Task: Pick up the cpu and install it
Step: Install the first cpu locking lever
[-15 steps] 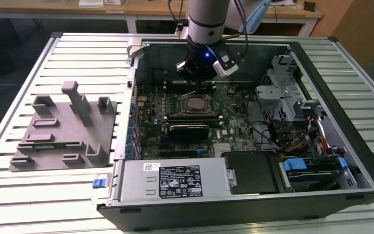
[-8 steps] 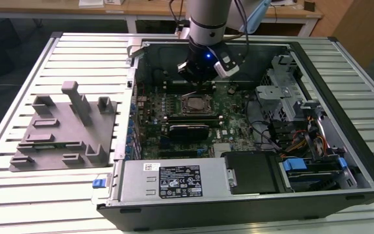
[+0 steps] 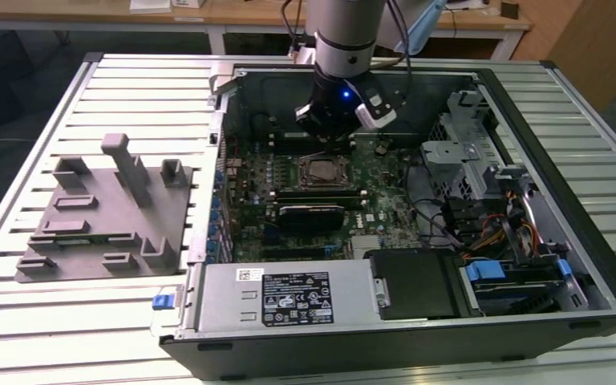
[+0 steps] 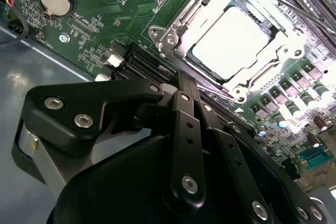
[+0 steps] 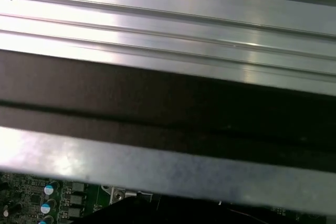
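The cpu point(image 4: 231, 43) already sits in the socket frame point(image 4: 181, 22) on the motherboard point(image 3: 286, 172), pale silver top up, inside the open pc case point(image 3: 522, 120). The gripper point(image 3: 330, 138) hangs just above the board, a little beyond the socket toward the case's back wall; its jaws are shut, and nothing seen in them. Grey fixture point(image 3: 105, 212) lies on the slatted table point(image 3: 30, 144), well apart from the socket

Ribbed metal table point(image 5: 168, 19), dark case wall point(image 5: 168, 108), motherboard point(image 5: 31, 192).
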